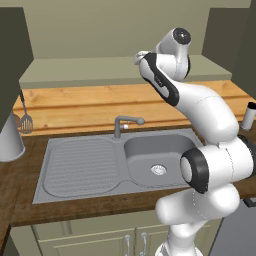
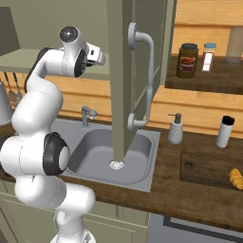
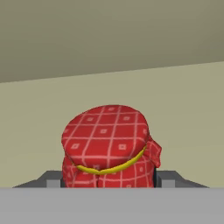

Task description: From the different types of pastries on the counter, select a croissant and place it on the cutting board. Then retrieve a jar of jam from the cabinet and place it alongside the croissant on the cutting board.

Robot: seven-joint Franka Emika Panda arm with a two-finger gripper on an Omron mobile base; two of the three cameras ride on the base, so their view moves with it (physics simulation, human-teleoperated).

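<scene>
A: Where was the jar of jam [image 3: 107,146]?

B: In the hand view it sat on the pale olive shelf of the cabinet [image 3: 183,109], a squat red jar under a red checked cloth tied with a yellow band. The hand [image 3: 107,179] had its two dark fingertips [image 3: 53,178] against the jar's sides, one on either side, closed on it.

A: And the arm?

B: In the left base view the arm reached up from the desk [image 1: 75,207] toward the cabinet, well above the steel sink [image 1: 120,162] and its faucet [image 1: 125,124]. I could not see the fingers there.

A: What lay farther out from the jar?

B: In the right base view the open cabinet door [image 2: 124,76] with its pale handle [image 2: 142,76] stood over the sink. Beyond the door, on a shelf, stood a larger brown jar with a red label [image 2: 187,60] and, just beside it, a white bottle with a blue cap [image 2: 208,56].

A: And on the desk?

B: The croissant [image 2: 235,178] lay on the cutting board [image 2: 204,168], at the far end of the desk from the sink. Between sink and board stood a soap dispenser [image 2: 175,129], and near the board a white tumbler with a dark lid [image 2: 225,131].
</scene>
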